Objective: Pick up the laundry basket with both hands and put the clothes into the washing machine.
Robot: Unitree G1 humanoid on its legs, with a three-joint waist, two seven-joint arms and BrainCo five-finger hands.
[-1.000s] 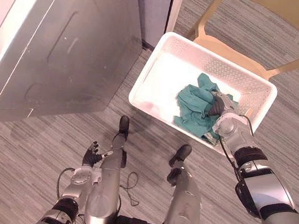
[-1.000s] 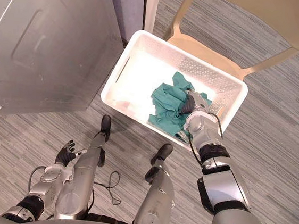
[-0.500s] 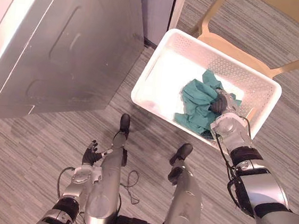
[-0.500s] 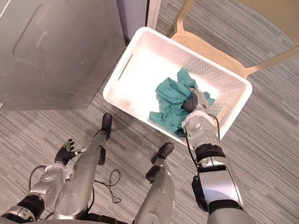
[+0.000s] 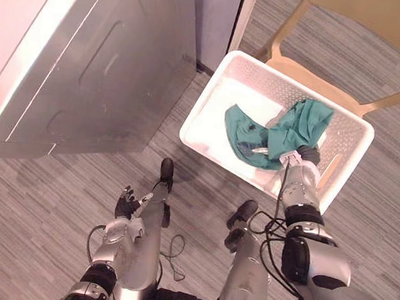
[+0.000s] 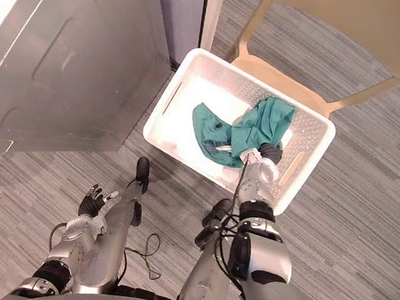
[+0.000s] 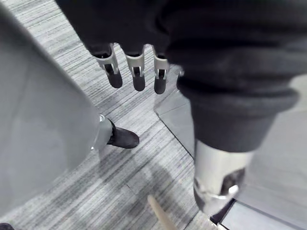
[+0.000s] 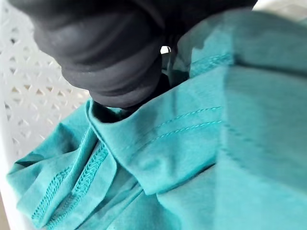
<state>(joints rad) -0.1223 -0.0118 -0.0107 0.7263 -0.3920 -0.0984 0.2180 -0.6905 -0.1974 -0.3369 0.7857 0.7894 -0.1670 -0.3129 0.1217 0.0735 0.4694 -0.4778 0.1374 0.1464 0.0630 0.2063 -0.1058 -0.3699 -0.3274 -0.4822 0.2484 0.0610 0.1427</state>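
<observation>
Right eye view: teal garment (image 6: pixel 264 122) bunched over right robot hand (image 6: pixel 270 154), above basket (image 6: pixel 221 69).

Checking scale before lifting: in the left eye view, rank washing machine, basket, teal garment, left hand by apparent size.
1. washing machine, partly out of frame
2. basket
3. teal garment
4. left hand, smallest though nearer the camera

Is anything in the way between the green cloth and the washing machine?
Nothing visible. The right hand holds the green cloth above the basket; just floor lies between the basket and the washing machine.
</observation>
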